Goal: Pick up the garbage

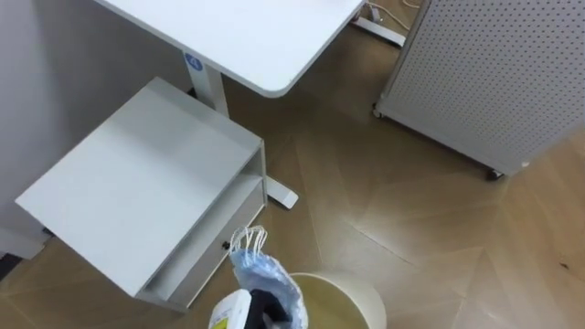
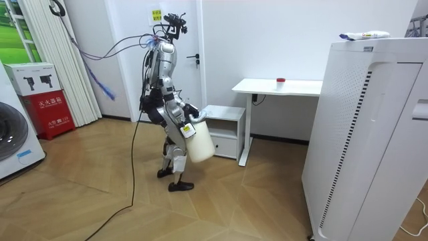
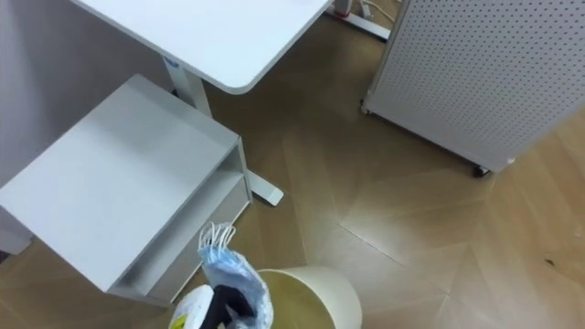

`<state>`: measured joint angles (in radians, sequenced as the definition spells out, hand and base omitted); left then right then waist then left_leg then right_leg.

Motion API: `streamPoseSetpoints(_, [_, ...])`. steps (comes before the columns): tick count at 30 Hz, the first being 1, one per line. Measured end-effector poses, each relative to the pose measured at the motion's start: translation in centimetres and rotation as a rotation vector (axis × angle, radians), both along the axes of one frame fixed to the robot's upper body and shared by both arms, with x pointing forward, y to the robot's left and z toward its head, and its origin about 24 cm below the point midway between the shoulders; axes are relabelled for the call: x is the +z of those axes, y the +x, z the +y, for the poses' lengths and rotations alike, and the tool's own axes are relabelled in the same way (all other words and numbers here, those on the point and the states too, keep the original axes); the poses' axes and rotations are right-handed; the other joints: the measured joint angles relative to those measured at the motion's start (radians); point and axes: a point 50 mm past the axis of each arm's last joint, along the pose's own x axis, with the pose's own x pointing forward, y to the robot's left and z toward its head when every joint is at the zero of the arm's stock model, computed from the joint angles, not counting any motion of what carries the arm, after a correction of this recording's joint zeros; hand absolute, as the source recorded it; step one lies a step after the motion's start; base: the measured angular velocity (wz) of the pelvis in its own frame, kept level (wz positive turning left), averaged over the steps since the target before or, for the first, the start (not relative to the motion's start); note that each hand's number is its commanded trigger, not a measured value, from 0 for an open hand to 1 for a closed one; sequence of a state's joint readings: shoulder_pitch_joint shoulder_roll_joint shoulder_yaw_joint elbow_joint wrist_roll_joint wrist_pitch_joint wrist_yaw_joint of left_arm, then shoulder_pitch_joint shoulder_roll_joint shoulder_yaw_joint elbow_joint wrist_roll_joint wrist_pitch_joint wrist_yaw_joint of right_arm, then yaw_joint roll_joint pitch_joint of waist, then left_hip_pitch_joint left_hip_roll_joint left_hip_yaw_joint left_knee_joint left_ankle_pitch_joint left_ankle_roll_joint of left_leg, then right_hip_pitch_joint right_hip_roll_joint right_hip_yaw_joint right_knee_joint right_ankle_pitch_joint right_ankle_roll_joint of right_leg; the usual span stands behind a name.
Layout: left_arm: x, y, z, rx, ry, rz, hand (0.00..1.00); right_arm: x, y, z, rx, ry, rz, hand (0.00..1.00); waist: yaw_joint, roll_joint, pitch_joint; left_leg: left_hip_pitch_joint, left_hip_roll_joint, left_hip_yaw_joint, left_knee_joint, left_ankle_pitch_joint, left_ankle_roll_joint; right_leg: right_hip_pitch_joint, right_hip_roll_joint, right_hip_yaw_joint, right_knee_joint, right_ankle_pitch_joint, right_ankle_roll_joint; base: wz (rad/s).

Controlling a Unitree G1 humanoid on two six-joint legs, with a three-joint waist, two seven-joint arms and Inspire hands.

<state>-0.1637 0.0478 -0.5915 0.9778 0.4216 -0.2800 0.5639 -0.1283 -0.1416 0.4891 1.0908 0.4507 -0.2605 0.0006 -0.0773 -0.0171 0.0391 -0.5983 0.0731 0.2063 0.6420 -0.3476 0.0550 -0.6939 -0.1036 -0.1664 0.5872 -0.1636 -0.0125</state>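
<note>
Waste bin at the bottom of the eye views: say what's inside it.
At the waste bin's left rim is a blue face mask with white loops. The inner wall that shows is bare; the mask and the picture's edge hide the rest.

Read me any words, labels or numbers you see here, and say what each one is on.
Red box: white characters, too small to read.
Yellow wall sign: too small to read.
Round blue sticker on the desk leg: blurred.
Nothing can be quoted.
</note>
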Motion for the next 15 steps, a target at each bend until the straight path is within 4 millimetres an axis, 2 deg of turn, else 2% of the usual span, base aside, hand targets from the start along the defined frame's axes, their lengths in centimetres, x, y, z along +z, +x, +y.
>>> streamPoseSetpoints(6, [-0.6,-0.8,-0.8,-0.102,-0.003,0.078,0.0,0.0,0.0,0.3,0.034,-0.002,0.001,1.0,0.0,-0.001,0.0001,0.0,0.0,0.009,-0.007,0.0,0.001,-0.005,0.002,0.002,0.0,0.001,0.0,-0.01])
streamPoseSetpoints(15, [-1.6,-1.8,-0.5,-0.168,-0.008,0.203,0.0,0.0,0.0,0.4,0.04,0.002,0.001,1.0,-0.001,-0.003,0.0016,0.0,0.0,0.011,-0.002,0.0,0.001,-0.006,-0.001,0.002,0.0,0.001,0.001,0.0])
